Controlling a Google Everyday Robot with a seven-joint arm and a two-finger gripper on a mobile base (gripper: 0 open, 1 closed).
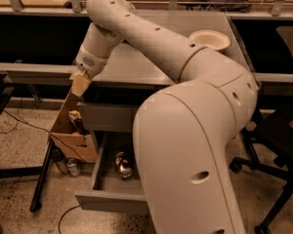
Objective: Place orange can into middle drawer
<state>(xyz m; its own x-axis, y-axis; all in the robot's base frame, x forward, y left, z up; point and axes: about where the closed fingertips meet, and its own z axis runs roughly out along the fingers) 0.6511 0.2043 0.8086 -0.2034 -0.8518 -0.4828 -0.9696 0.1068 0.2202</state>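
Note:
The orange can point(123, 164) lies on its side inside the open middle drawer point(110, 200), which is pulled out below the partly open upper drawer's grey front point(107, 117). My gripper point(80, 85) hangs off the arm at the cabinet's left front corner, just below the top's edge. It is above and to the left of the can, well apart from it and holding nothing that I can see. My big cream arm point(195, 130) fills the right foreground and hides the drawer's right part.
A cardboard box point(68, 130) with items in it leans beside the cabinet's left side. Small silvery cans point(73, 167) stand on the floor under it. A cream bowl point(210, 39) sits on the cabinet top. A black chair point(278, 140) stands at right.

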